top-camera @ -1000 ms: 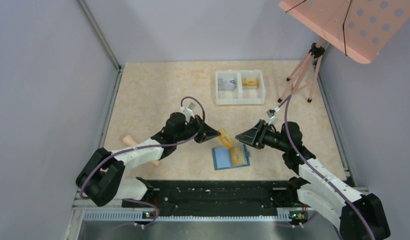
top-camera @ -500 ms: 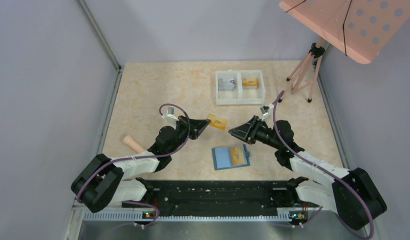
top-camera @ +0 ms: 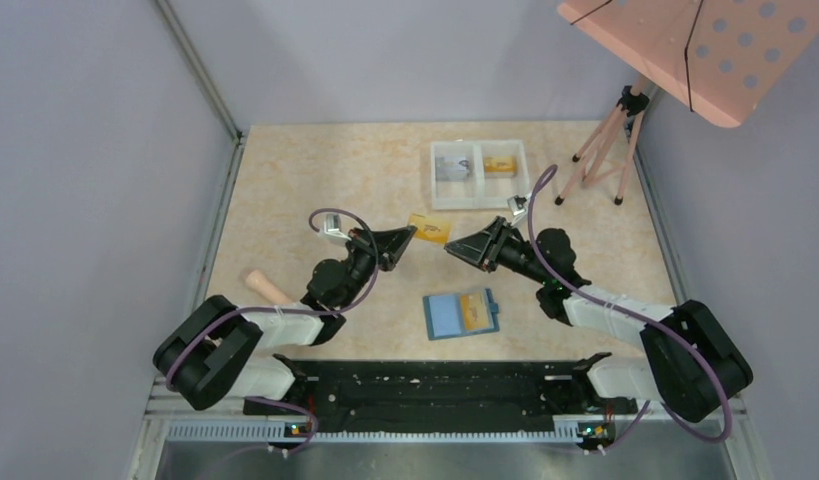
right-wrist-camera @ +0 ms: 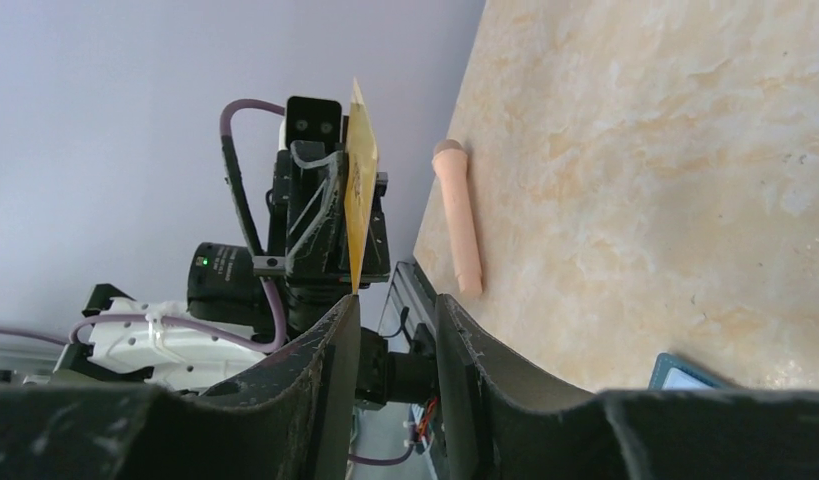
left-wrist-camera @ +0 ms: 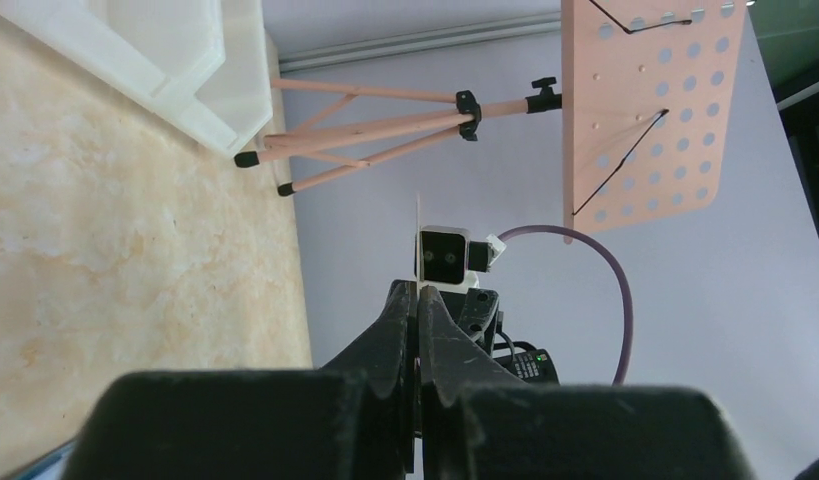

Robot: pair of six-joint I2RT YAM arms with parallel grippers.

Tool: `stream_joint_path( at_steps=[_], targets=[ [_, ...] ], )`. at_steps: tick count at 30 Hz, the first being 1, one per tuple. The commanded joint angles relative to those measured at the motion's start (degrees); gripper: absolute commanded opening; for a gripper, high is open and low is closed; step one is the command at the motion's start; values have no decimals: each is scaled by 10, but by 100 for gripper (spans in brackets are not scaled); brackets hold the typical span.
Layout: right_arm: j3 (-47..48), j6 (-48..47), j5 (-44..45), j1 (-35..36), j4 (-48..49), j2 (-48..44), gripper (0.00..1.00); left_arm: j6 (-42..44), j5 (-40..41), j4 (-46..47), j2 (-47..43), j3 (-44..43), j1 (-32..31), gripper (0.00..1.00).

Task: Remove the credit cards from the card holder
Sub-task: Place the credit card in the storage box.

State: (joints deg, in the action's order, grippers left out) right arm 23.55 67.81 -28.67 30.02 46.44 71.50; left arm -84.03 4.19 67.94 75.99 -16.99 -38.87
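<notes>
Left gripper [top-camera: 410,236] pinches an orange credit card [top-camera: 429,228] in mid-air; right gripper [top-camera: 451,248] faces it, jaws apart beside its edge (no grip yet). A greyish card [top-camera: 449,169] and a gold card [top-camera: 500,165] lie in the white tray [top-camera: 479,203]; a last card [top-camera: 474,311] sits in the open card holder [top-camera: 445,318]

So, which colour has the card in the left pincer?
Orange-gold; the card shows best from the right wrist.
</notes>
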Motion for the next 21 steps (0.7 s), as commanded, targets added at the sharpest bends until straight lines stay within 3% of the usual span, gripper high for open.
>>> stream_joint_path(
  at_steps=[1,14,21],
  targets=[
    [21,5,-10,12,52,5,34,-9,4,64,11,9,-3,0],
    [42,-1,-2,14,43,20,35,-22,-1,75,21,13,-4,0],
    [47,2,-5,16,66,35,0,-20,-4,68,15,17,-5,0]
  ],
)
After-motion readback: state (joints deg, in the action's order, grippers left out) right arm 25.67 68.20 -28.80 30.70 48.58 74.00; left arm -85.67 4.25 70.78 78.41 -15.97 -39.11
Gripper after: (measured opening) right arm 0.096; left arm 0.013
